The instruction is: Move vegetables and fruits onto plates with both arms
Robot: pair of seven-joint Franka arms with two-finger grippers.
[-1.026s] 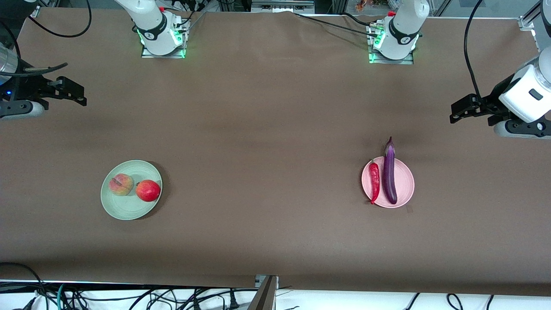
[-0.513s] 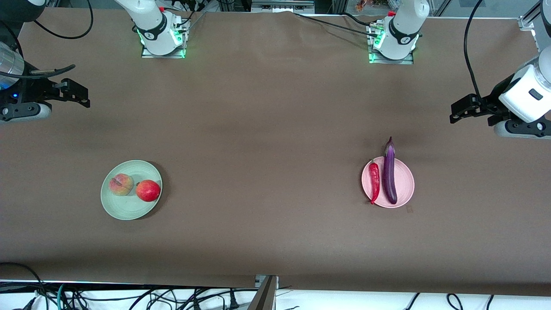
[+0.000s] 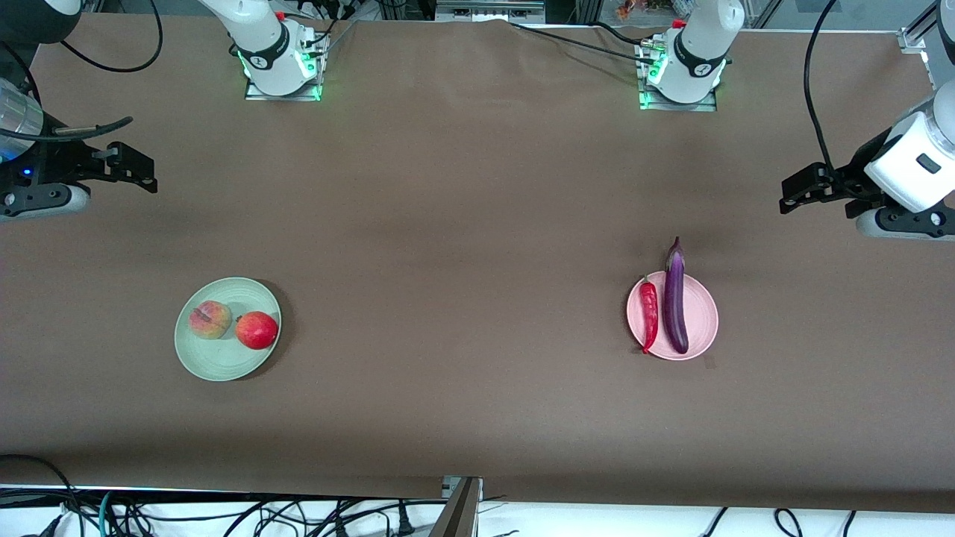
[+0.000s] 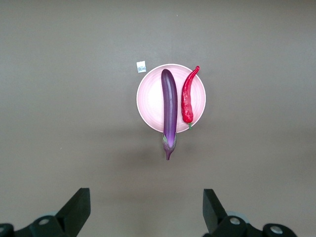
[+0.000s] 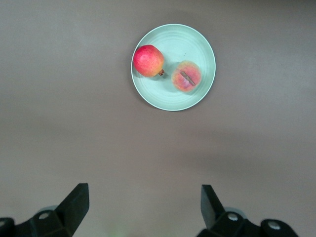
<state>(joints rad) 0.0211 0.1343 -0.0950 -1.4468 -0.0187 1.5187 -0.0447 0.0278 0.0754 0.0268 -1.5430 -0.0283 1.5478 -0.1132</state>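
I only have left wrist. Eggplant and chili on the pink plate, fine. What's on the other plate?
Observer: The green plate holds a peach and a red pomegranate-like fruit, side by side.
Operator: Right gripper holding anything?
Observer: No. The right gripper is open and empty, over bare table at the right arm's end.
Operator: And where's mine relative to the pink plate?
Observer: The left gripper is open, up over the table near the left arm's end, not above the pink plate.
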